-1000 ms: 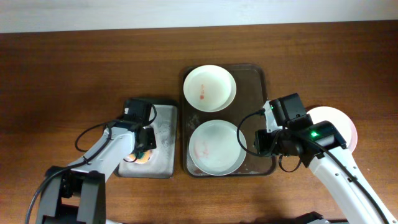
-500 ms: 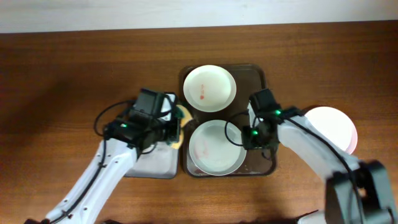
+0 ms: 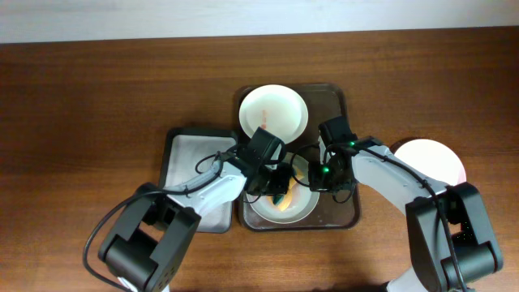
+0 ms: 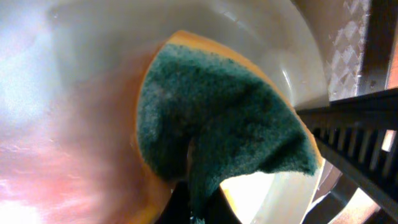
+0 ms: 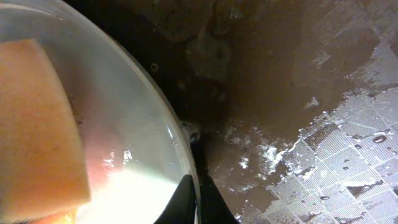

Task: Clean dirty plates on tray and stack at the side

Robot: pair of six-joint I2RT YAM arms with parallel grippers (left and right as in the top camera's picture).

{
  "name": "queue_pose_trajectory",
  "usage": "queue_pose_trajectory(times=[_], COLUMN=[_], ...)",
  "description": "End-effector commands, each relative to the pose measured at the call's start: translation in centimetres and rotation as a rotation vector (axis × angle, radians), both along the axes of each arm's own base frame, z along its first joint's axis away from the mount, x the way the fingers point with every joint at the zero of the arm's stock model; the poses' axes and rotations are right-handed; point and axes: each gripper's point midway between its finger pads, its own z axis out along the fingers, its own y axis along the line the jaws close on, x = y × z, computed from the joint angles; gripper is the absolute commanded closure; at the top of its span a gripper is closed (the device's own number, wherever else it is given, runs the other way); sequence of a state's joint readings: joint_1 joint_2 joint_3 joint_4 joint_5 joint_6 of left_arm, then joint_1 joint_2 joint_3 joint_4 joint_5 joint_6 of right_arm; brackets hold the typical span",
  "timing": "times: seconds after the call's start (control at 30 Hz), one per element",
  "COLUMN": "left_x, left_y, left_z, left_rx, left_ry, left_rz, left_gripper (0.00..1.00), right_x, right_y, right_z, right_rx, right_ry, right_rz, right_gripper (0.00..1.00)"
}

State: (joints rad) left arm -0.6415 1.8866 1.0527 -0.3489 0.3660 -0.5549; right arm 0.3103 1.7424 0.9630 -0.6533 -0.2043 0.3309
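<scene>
The dark brown tray (image 3: 336, 101) holds two white plates. The far plate (image 3: 273, 113) has red spots. My left gripper (image 3: 277, 191) is shut on a yellow sponge with a green scouring face (image 4: 217, 124) and presses it into the near plate (image 3: 302, 209), which shows a reddish smear in the left wrist view (image 4: 93, 50). My right gripper (image 3: 318, 180) is shut on that plate's right rim (image 5: 180, 127), one finger inside and one outside (image 5: 198, 199). The sponge also shows in the right wrist view (image 5: 37, 124). A third white plate (image 3: 434, 158) lies on the table to the right of the tray.
A grey-white sponge tray (image 3: 186, 162) sits left of the brown tray, under my left arm. The brown tray floor is wet with suds in the right wrist view (image 5: 298, 93). Wooden table (image 3: 97, 89) lies all around.
My left gripper lifted the sponge off the grey-white tray and moved right onto the near plate. My right gripper moved left and closed on that plate's right rim.
</scene>
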Motion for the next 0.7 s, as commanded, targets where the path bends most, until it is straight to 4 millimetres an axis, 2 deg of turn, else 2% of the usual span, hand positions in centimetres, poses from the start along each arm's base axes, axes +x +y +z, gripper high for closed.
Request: queue_pose_trajectory(times=[0.0, 0.07, 0.17, 0.23, 0.27, 0.37, 0.4, 0.5, 0.6, 0.67], left_x=[-2.4, -1.7, 0.9, 1.2, 1.4, 1.3, 1.1, -0.2, -1.5, -2.1], left_y=[4.8, 7.1, 12.8, 13.7, 12.8, 7.6, 3.2, -4.0, -7.0, -7.8], left_z=[-5.2, -4.2, -1.3, -1.0, -1.2, -2.2, -2.3, -2.0, -1.3, -1.3], left_rx=[0.264, 0.419, 0.765, 0.817, 0.77, 0.502, 0.283, -0.026, -0.154, -0.17], left_ry=[0.115, 0.097, -0.04, -0.07, -0.068, -0.007, 0.041, 0.094, 0.117, 0.117], left_rz=[0.061, 0.085, 0.129, 0.136, 0.14, 0.118, 0.074, -0.055, -0.135, -0.161], left_gripper=[1.0, 1.0, 1.0, 1.0, 1.0, 1.0, 1.0, 1.0, 1.0, 1.0], right_x=[-0.9, -0.9, -1.0, -1.0, -1.0, -1.0, -1.0, -0.8, -0.8, -0.8], right_y=[-0.6, -0.6, -0.7, -0.7, -0.7, -0.6, -0.6, -0.6, -0.6, -0.6], right_z=[-0.9, -0.9, -0.9, -0.9, -0.9, -0.9, -0.9, -0.9, -0.9, -0.9], right_rx=[-0.037, -0.038, -0.039, -0.039, -0.039, -0.038, -0.038, -0.036, -0.036, -0.036], right_ry=[0.042, 0.043, 0.048, 0.048, 0.048, 0.047, 0.046, 0.041, 0.041, 0.041], right_rz=[-0.01, -0.01, -0.017, -0.018, -0.018, -0.018, -0.017, -0.018, -0.018, -0.018], right_gripper=[0.96, 0.96, 0.96, 0.96, 0.96, 0.96, 0.96, 0.96, 0.96, 0.96])
